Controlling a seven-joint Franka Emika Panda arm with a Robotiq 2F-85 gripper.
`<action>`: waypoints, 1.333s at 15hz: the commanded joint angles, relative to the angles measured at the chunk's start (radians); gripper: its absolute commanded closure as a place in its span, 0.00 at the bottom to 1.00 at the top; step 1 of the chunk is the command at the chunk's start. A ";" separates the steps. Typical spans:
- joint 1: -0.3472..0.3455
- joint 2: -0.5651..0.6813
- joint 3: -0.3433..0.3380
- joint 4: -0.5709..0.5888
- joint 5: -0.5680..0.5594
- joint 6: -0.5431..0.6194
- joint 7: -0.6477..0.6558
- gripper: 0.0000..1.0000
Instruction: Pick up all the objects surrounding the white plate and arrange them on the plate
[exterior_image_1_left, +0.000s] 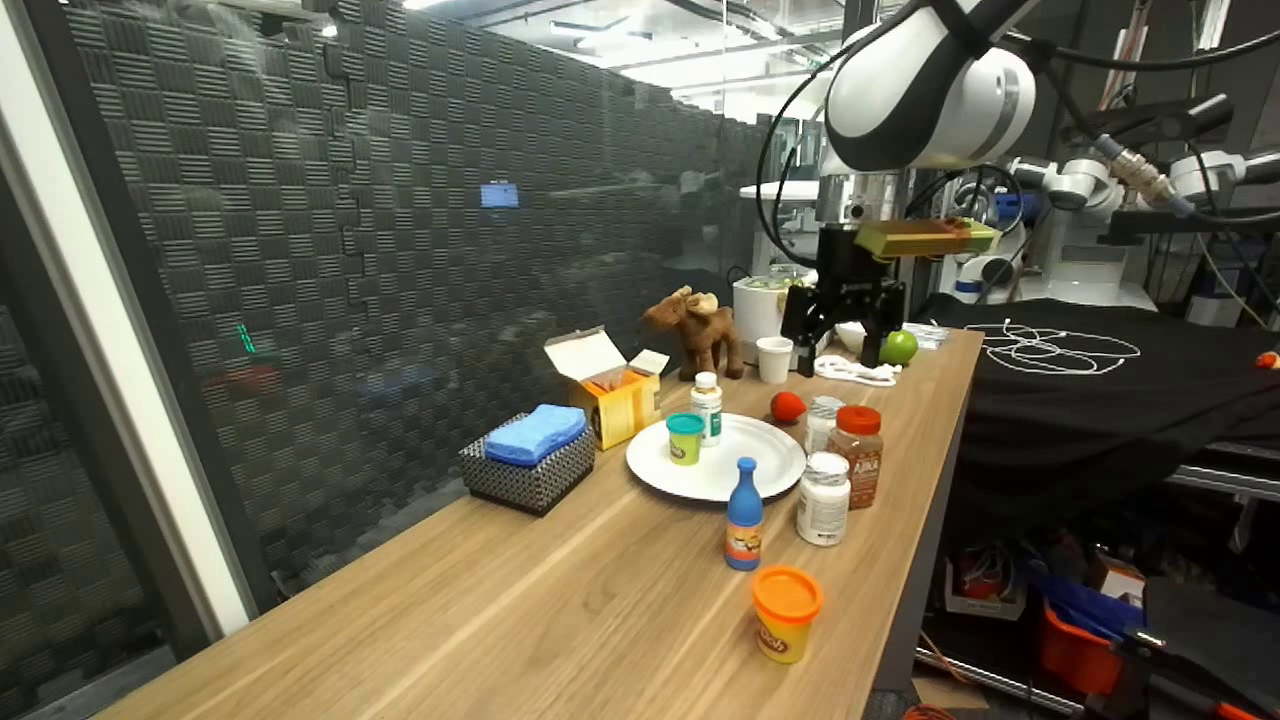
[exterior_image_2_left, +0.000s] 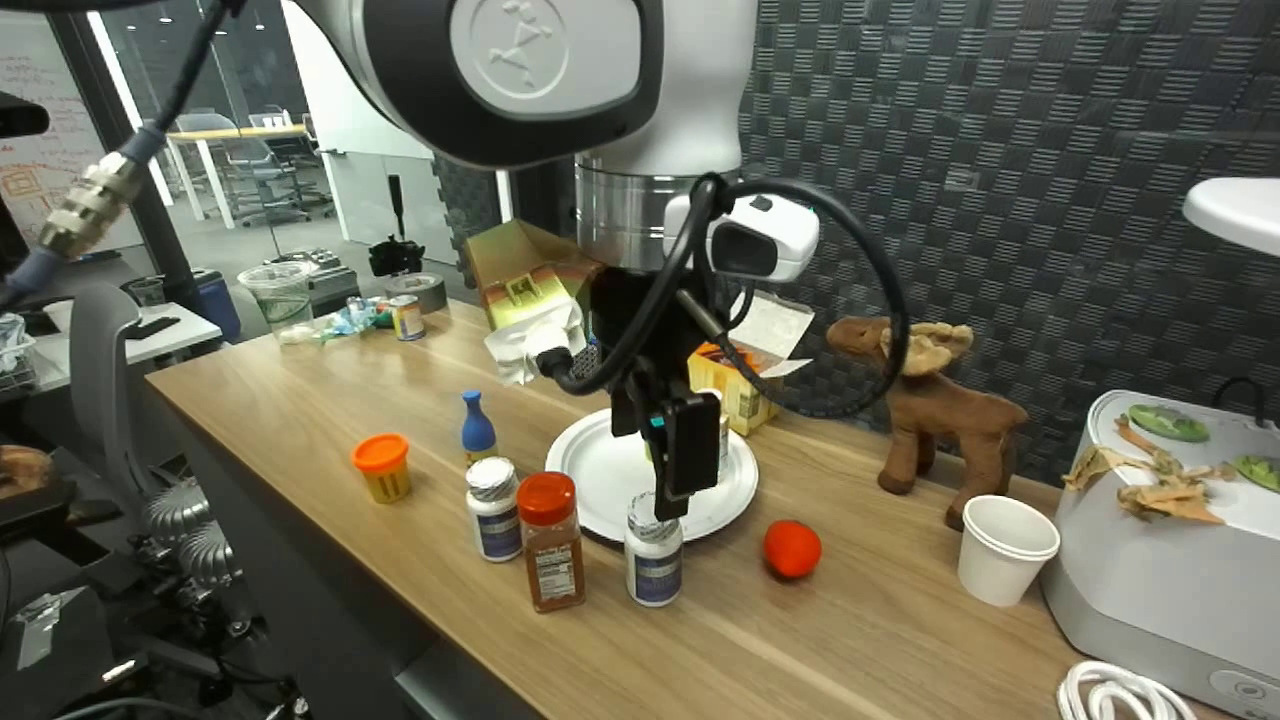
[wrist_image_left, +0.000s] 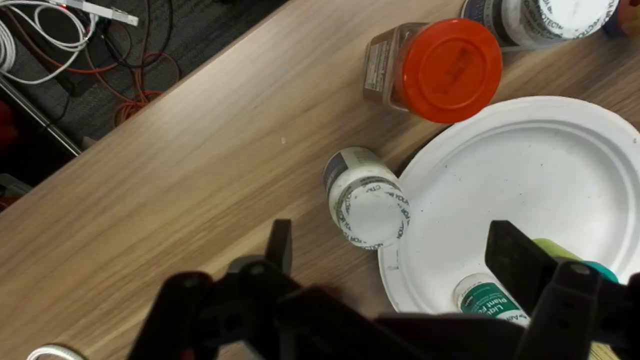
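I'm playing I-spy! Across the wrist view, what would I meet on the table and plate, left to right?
White cord, middle white-topped bottle, red-lidded jar, green-labelled bottle, green tub with teal lid, blue-and-orange thing at the edge. Upper-right white-topped bottle skipped: it overlaps others' places.

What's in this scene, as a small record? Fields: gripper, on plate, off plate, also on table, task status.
gripper: gripper open, holding nothing, above the table
on plate: white plate bears green-labelled bottle, teal-lidded tub
off plate: two white bottles, red-capped jar, blue bottle, orange-lidded tub, red round item
also on table: plush moose, yellow box
task status: looks unfinished
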 joint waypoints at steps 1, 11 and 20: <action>0.002 0.034 0.003 0.026 0.027 0.001 0.011 0.00; 0.006 0.171 0.005 0.122 0.022 -0.015 0.039 0.27; 0.022 0.110 -0.010 0.070 -0.003 0.006 0.134 0.77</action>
